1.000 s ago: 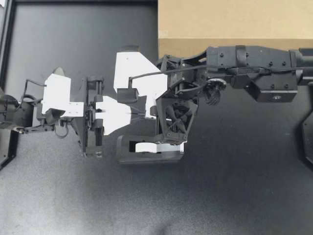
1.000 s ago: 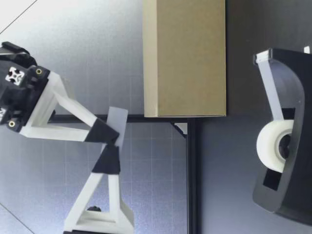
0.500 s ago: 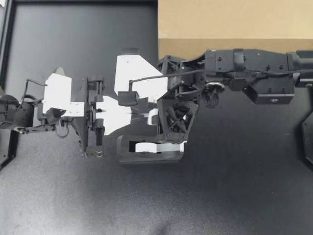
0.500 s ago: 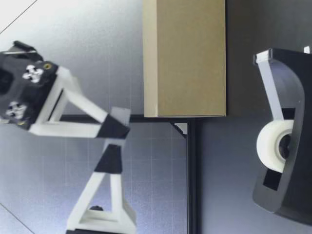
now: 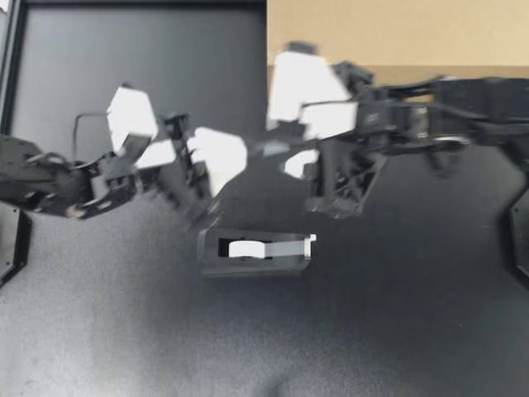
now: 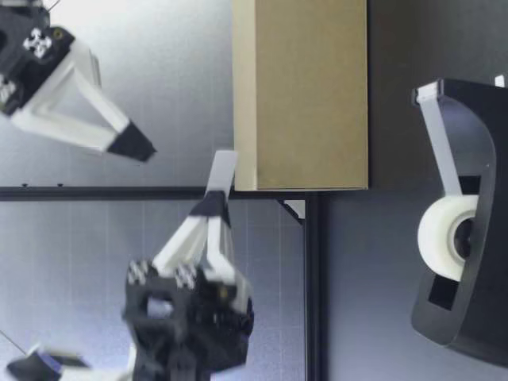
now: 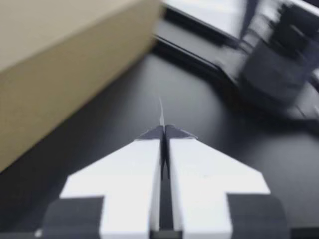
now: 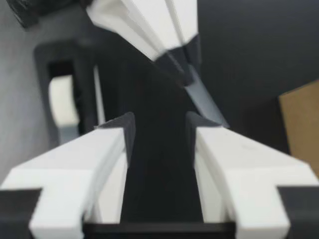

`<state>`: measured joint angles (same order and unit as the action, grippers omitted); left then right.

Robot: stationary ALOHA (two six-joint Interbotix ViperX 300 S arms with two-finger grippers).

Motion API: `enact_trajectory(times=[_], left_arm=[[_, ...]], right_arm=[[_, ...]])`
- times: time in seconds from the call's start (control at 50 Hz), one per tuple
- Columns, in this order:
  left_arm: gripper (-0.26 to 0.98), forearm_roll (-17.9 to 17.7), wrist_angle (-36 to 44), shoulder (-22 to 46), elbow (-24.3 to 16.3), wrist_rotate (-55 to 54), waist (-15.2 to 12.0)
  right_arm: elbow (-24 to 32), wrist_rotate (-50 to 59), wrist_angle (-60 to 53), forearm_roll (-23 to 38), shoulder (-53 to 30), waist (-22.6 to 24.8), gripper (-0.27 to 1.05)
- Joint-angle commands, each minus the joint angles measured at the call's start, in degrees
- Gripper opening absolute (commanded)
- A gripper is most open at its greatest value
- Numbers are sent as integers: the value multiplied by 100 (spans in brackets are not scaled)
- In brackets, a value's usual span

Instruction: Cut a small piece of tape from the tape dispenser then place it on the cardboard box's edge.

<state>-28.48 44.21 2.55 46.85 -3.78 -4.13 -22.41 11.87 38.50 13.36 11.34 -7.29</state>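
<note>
My left gripper (image 5: 252, 151) is shut on a small strip of tape (image 6: 222, 171), which sticks out of its tips toward the cardboard box (image 5: 397, 33). The left wrist view shows the strip edge-on (image 7: 161, 112) ahead of the shut fingers, with the box (image 7: 50, 64) beside them. My right gripper (image 5: 285, 132) is open and holds nothing; it hovers beside the left gripper's tips. In the right wrist view the strip (image 8: 204, 104) hangs ahead of the open right gripper (image 8: 159, 130). The black tape dispenser (image 5: 256, 251) with its white roll stands on the table below both grippers.
The box (image 6: 302, 95) stands at the back of the dark table, beyond the dispenser (image 6: 464, 214). A black frame rail (image 5: 12, 124) runs along the table's left side. Both arms are blurred.
My right gripper opened, let go of the tape strip and drew back up and away. My left arm swung toward the box with the strip in its grip.
</note>
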Motion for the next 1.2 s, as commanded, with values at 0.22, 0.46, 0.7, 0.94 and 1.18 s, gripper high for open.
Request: enact_trajectory(times=[0.22, 0.46, 0.7, 0.94, 1.18], left_arm=[[-13, -721, 62, 308, -686, -1608, -589], [-13, -712, 132, 483, -686, -2443, -896], [-13, -712, 167, 738, -853, -2716, -1046], [-13, -712, 185, 932, -914, -2979, -1204], [-13, -712, 176, 1046, -967, -3041, -1266]], right_arm=[[-1468, 589, -2593, 519, 817, -800, 31], [-2092, 554, -4184, 519, 800, -1600, 4], [-2101, 325, -4983, 519, 325, -1995, -10], [-1907, 62, -5027, 519, -114, -2065, -10], [-1688, -79, -5019, 519, -527, -2074, -10]])
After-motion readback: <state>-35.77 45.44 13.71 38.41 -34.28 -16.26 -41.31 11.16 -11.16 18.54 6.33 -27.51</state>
